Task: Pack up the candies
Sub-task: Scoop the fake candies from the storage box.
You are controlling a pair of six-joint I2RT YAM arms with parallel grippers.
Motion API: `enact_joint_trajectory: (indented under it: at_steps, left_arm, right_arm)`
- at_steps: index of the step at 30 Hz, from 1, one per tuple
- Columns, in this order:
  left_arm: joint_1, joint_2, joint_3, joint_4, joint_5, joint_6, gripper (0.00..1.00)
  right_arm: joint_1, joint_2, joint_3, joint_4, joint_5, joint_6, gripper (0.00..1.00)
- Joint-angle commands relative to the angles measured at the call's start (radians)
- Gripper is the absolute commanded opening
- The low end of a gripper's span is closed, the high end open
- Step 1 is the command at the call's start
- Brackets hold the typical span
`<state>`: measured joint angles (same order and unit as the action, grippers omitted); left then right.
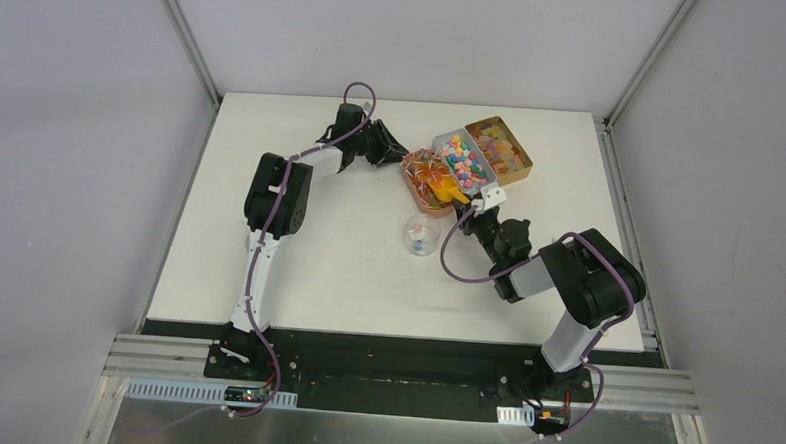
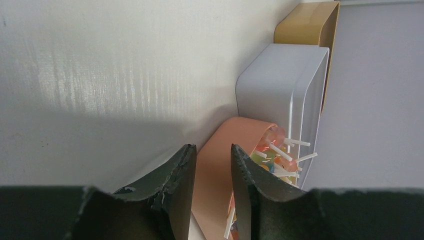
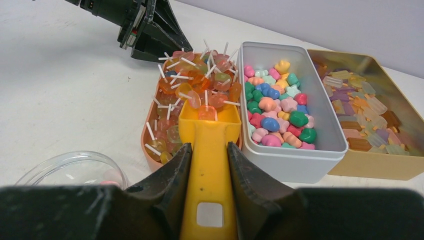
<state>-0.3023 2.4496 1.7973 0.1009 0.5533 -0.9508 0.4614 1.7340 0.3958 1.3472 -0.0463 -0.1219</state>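
The candies (image 3: 277, 107) are small, bright and mixed in colour, and they fill a white tin (image 3: 300, 167) (image 1: 464, 161). My right gripper (image 3: 207, 150) (image 1: 476, 208) is shut on the handle of a yellow scoop (image 3: 210, 135) (image 1: 453, 193). The scoop's bowl rests in a salmon tin (image 3: 151, 161) of lollipops (image 3: 195, 85), with one orange lollipop (image 3: 206, 112) inside it. My left gripper (image 2: 214, 150) (image 1: 397, 159) is part open and empty at the salmon tin's wall (image 2: 215, 175), both fingers outside.
A yellow tin (image 3: 380, 167) (image 1: 502, 147) of pale candies stands right of the white tin (image 2: 272, 85). A clear cup (image 3: 70, 170) (image 1: 422, 233) with a few sweets sits near the salmon tin (image 1: 418, 183), left of my right arm. White walls enclose the table.
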Motion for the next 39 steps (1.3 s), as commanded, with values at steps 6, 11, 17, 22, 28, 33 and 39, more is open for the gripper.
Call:
enact_joint_trajectory:
  at_steps: [6, 11, 17, 22, 28, 33, 39]
  left_arm:
    - [-0.022, -0.017, 0.061, -0.013, 0.029, 0.039, 0.33]
    - [-0.019, -0.016, 0.078, -0.032, 0.025, 0.052, 0.34]
    - [-0.016, -0.022, 0.079, -0.044, 0.025, 0.059, 0.37]
    - [-0.009, -0.030, 0.079, -0.055, 0.024, 0.068, 0.38]
    - [-0.001, -0.046, 0.079, -0.069, 0.023, 0.083, 0.38]
    - [0.008, -0.059, 0.079, -0.079, 0.023, 0.092, 0.39]
    - [0.021, -0.079, 0.077, -0.095, 0.023, 0.106, 0.39]
  right_arm:
    - [-0.006, -0.049, -0.018, 0.081, -0.041, -0.007, 0.00]
    - [-0.006, -0.055, -0.014, 0.081, -0.054, 0.000, 0.00]
    - [-0.006, -0.075, -0.015, 0.081, -0.052, -0.003, 0.00]
    - [-0.009, -0.084, -0.020, 0.081, -0.050, -0.007, 0.00]
    - [-0.008, -0.112, -0.035, 0.081, -0.055, -0.016, 0.00]
    - [-0.009, -0.143, -0.056, 0.081, -0.059, -0.027, 0.00]
    - [-0.009, -0.197, -0.080, 0.081, -0.060, -0.039, 0.00]
